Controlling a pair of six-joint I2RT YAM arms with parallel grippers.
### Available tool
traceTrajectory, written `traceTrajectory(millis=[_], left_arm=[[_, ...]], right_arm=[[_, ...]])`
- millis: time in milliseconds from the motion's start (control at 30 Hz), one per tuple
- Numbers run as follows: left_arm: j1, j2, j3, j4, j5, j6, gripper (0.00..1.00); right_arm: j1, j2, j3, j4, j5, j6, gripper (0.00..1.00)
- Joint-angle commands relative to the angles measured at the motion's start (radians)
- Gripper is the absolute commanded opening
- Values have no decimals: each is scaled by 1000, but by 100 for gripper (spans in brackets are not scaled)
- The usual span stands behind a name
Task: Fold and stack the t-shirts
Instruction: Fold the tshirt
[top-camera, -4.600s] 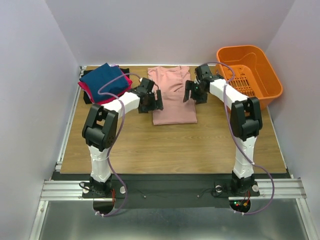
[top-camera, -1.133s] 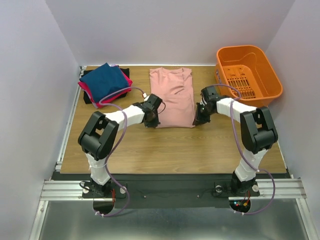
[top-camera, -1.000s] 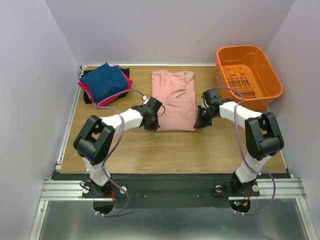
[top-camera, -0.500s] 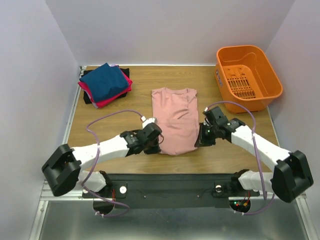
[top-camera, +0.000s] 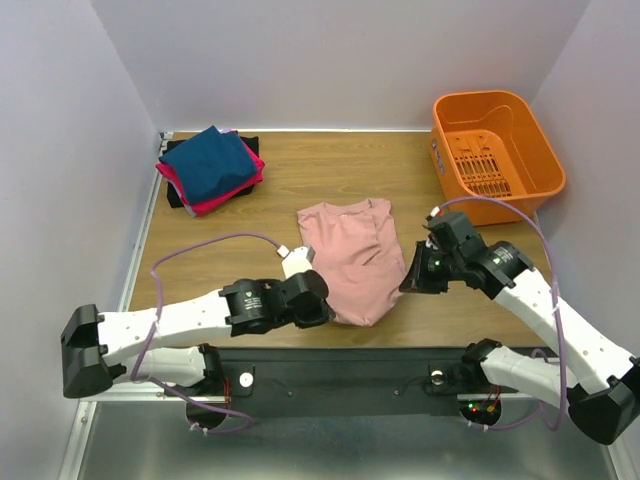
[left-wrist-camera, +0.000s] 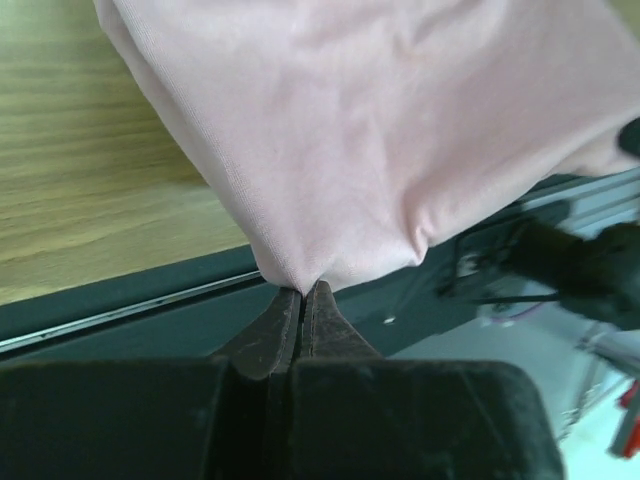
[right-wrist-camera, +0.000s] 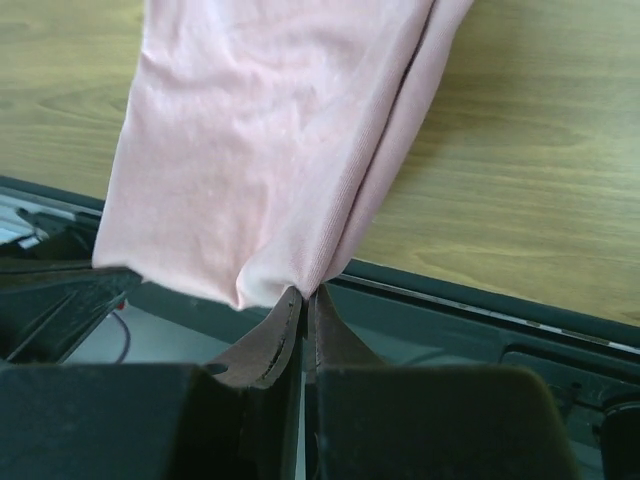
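T-shirt (top-camera: 350, 265) corners pinched by left end effector (left-wrist-camera: 303, 293), right end effector (right-wrist-camera: 303, 294).

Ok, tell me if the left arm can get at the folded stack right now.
Probably not yet: the left gripper is shut on the pink tee at the near edge, and the stack sits in the far left corner. Only bare table lies between.
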Motion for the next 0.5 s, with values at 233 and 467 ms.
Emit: traceTrajectory(millis=[233,467], left_arm=[[125,-41,208,-80,-119,48,0],[319,34,251,-16,2,212,0]], right_arm=[[3,103,278,-72,257,-44,0],[2,273,364,-14,335,-107,0]])
